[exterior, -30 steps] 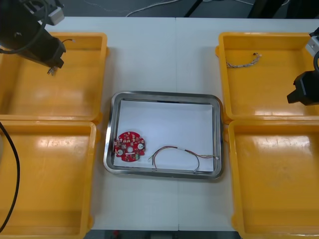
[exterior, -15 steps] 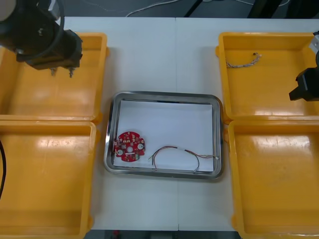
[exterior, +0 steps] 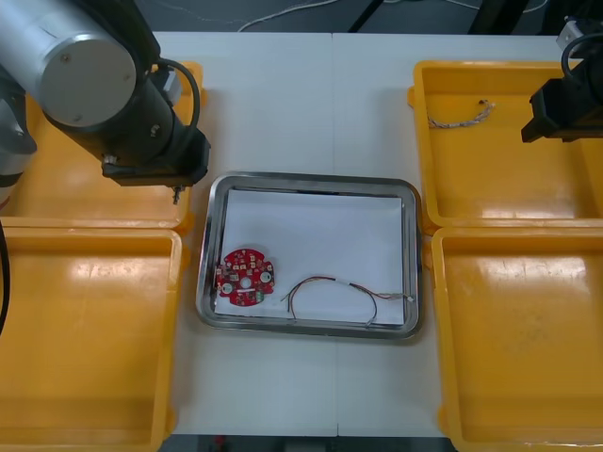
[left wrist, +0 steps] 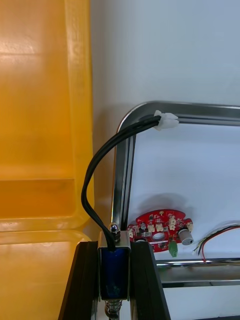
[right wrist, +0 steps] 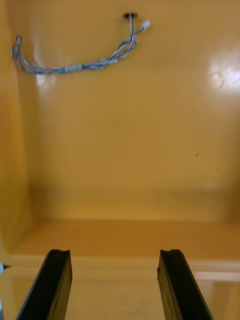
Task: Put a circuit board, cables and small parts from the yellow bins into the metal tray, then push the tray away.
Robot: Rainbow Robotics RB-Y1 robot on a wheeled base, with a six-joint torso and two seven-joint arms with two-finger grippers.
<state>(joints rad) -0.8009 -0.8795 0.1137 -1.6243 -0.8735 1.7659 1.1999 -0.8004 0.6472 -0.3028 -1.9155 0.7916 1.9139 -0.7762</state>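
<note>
Gripping a small blue-bodied metal part w/ a black twin-wire cable looping off it, the left gripper hangs over the light table just outside the far-left corner of the shiny rectangular metal tray. Its fingers stand apart only by the part's width. Cable's white plug shows against the tray's far rim by that corner; touching or not, can't tell. Inside tray, near-left: round red circuit board, w/ thin red & yellow cable right of it along tray's near edge. Right gripper is well right of tray, above the far yellow plastic bin on that side, fingers wide apart, nothing btwn them. Twisted blue & white cable lies in that bin's far part, on the tray side.
</note>
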